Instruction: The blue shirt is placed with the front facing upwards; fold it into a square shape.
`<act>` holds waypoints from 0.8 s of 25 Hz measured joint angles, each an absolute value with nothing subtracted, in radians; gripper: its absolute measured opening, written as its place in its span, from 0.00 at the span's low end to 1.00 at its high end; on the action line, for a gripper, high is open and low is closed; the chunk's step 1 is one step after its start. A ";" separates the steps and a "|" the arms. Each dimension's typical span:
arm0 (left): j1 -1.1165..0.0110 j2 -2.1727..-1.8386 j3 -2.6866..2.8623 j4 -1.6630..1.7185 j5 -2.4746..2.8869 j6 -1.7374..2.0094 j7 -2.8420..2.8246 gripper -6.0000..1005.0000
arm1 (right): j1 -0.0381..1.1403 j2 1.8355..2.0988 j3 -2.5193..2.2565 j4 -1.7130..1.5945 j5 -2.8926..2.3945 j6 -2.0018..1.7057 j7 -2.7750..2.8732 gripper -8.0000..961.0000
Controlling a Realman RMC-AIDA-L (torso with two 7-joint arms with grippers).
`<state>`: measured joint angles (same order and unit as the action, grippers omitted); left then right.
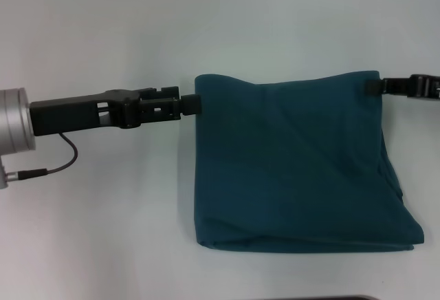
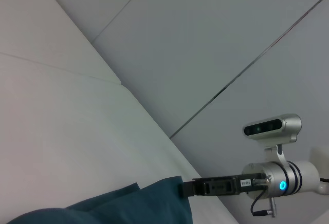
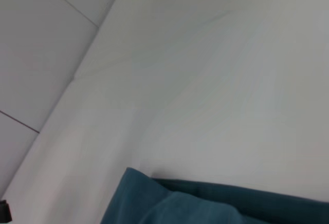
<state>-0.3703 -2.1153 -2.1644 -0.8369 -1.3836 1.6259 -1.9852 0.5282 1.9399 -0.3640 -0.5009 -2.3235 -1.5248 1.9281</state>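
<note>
The open left gripper (image 1: 194,103) touches one far corner of the blue shirt (image 1: 295,169), and the right gripper (image 1: 375,87) closes on the opposite far corner. Between them the shirt lies folded into a rough square on the white table (image 1: 103,231), plain side up, its layered edges stacked nearest the robot.

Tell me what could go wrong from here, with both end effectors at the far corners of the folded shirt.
1. The left end effector and right end effector each meet a far corner of the blue shirt; pulling away before fully letting go could drag the fold open.
2. The near right edge shows layers splaying past each other, so any tug may skew the square further.
3. The far edge sags between the corners; uneven release could leave it wrinkled on the table.
</note>
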 joint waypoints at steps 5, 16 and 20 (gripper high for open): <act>-0.380 -2.118 -2.164 -0.837 -1.384 1.625 -1.985 0.94 | 0.523 1.931 -0.364 -0.526 -2.285 -1.569 1.928 0.29; -0.392 -2.121 -2.165 -0.834 -1.381 1.617 -1.996 0.94 | 0.526 1.928 -0.362 -0.594 -2.246 -1.619 1.954 0.05; -0.393 -2.122 -2.164 -0.834 -1.380 1.617 -1.998 0.94 | 0.520 1.916 -0.362 -0.596 -2.238 -1.617 1.965 0.07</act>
